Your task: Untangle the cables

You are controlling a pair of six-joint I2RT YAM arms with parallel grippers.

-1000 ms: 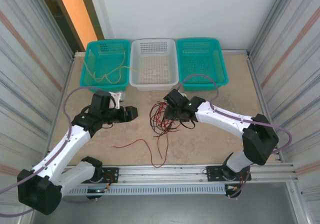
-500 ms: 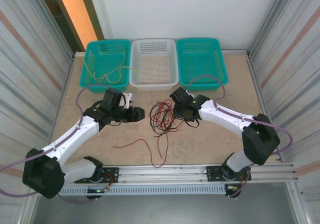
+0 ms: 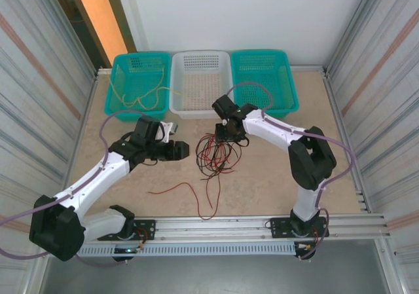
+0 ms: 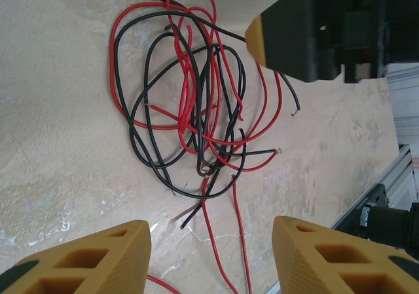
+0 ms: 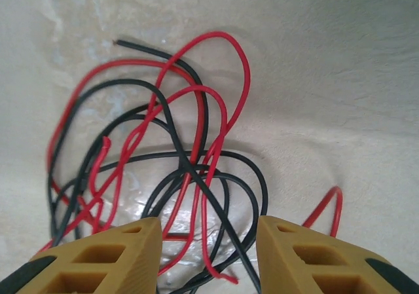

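Two grippers are hovering at the cables [image 3: 213, 155], a red-and-black knot mid-table (a yellow strand [image 3: 139, 99] is lying in the left basket [image 3: 118, 78]). The left gripper [image 4: 211, 234] is waiting beside the knot, spread and empty. The right gripper [image 5: 208, 232] is straddling strands, unclenched, and probably needs to pinch one and draw it clear.

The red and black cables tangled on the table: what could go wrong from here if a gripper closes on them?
1. The right gripper hangs open over the tangle where red and black strands cross; closing there may pinch several at once and tighten the knot.
2. The left gripper, also open, faces it across the tangle; if both move in, they might collide.
3. A long red strand trails toward the near edge and could be dragged along.
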